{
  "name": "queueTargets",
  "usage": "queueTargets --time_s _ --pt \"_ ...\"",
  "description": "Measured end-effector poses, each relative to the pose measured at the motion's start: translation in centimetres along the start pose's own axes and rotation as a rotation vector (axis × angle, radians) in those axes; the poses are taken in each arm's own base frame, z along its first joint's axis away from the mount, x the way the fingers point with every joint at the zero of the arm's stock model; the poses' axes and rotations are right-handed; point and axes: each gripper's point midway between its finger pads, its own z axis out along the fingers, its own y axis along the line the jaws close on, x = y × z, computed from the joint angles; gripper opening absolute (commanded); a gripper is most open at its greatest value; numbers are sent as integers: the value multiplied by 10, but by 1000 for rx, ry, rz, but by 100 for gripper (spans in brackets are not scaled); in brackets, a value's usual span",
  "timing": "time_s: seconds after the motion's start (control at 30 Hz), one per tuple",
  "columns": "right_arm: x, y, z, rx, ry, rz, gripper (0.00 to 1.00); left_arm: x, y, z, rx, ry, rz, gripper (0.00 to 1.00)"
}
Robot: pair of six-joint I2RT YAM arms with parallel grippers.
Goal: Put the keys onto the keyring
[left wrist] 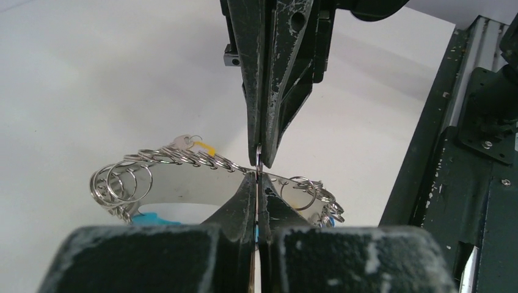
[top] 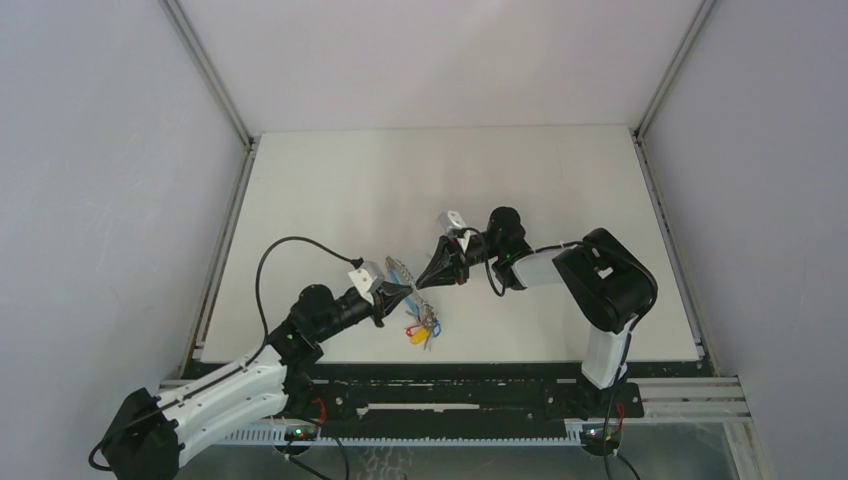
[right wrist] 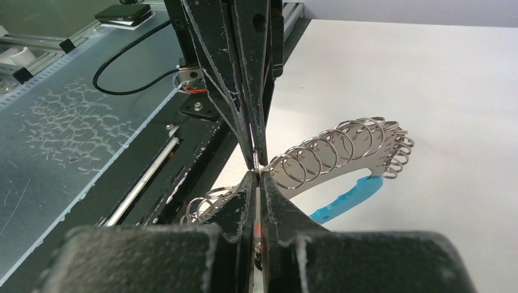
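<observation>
The keyring is a curved metal plate edged with several split rings and backed by a blue band. It sits between the two arms. My left gripper is shut, its tips pinching a small ring on the plate's upper edge. My right gripper is shut too and meets the same spot from the opposite side, tip to tip with the left. A yellow key head shows beyond the rings. Small tagged keys in red, blue and yellow dangle under the grippers.
The white table is walled at the back and both sides. A black and silver rail with the arm bases runs along the near edge, and it is close beside the keyring in the left wrist view.
</observation>
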Motion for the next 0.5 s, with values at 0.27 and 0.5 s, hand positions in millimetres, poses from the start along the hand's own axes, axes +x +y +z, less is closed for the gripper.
queueTargets --time_s 0.27,0.5 --pt "4 -1 -3 29 33 -7 15 1 4 1 -49 73 -12 0" --pt "9 -1 -7 42 94 -17 16 10 6 2 -82 172 -17 0"
